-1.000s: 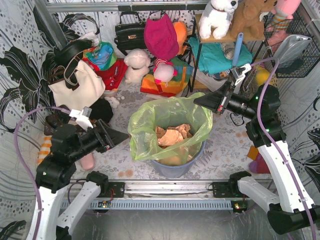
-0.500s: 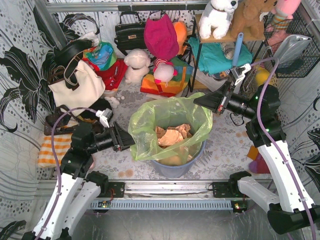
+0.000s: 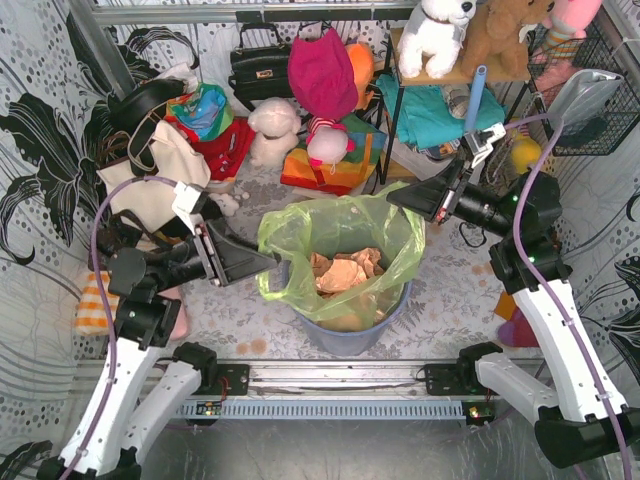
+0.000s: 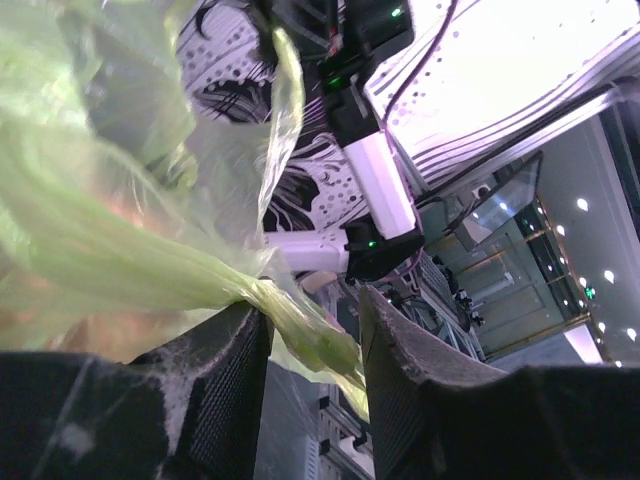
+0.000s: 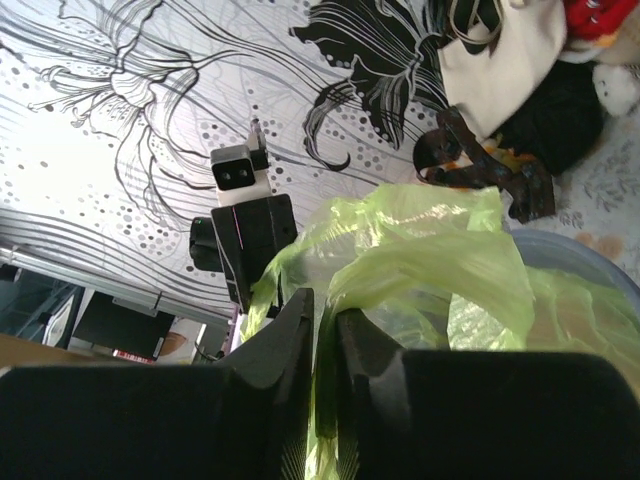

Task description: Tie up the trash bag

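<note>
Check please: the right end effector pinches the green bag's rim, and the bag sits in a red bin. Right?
No, the bin is blue-grey, not red, as the top external view shows. The right end effector does pinch the rim of the trash bag.

L pincer point(image 3: 268, 262) moved up from right beside trash bag point(image 3: 395, 240) to its rim, bag's left rim now betw. its fingers.
</note>
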Tool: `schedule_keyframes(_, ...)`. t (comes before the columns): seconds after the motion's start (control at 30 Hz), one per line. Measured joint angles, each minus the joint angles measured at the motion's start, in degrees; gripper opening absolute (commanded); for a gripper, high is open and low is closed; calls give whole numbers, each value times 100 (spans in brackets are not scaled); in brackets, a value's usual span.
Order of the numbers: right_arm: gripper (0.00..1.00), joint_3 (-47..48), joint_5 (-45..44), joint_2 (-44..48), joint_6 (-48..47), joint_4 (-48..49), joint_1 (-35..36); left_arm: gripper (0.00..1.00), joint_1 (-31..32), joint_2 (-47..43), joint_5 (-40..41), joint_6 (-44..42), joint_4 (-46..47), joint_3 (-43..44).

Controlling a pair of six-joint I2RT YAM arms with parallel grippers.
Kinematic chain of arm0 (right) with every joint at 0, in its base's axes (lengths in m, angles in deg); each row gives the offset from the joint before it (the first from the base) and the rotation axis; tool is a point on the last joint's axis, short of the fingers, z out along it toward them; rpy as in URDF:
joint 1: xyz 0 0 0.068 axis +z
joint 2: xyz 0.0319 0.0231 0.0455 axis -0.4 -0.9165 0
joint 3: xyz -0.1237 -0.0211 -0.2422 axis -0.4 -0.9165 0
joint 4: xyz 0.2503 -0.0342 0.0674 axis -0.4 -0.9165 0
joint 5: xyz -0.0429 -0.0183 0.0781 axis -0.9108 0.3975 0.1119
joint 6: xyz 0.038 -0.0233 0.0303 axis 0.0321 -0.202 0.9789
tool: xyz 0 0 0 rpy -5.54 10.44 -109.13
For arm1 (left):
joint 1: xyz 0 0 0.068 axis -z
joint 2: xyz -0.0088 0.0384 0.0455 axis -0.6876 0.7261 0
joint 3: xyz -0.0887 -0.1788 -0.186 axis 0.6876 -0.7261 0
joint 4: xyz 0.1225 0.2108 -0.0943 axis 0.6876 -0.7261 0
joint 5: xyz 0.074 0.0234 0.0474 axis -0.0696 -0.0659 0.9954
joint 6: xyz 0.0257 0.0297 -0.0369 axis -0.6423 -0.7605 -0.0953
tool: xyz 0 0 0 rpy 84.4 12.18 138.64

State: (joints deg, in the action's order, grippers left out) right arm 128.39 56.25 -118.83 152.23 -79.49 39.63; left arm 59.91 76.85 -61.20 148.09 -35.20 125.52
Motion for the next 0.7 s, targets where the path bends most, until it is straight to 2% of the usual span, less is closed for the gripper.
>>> schedule_keyframes(0.07, 19, -103, 15, 0, 101, 393, 0, 50, 0, 286, -33, 214, 647, 105)
schedule_keyframes(0.2, 41, -188, 13, -96, 365, 1342, 0, 54, 28, 1008, -24, 490, 1611, 507)
schedule_keyframes(0.27, 45, -184, 2, -190, 490, 1836, 0, 52, 59, 1373, 26, 511, 1891, 804)
schedule_keyframes(0.53, 45, 455, -179, -682, 778, 2944, 0, 49, 258, 2861, 407, 848, 2747, 1897)
schedule_keyframes(0.7, 45, 1303, -332, -828, 669, 2900, 2, 50, 262, 3751, 470, 859, 2535, 3486)
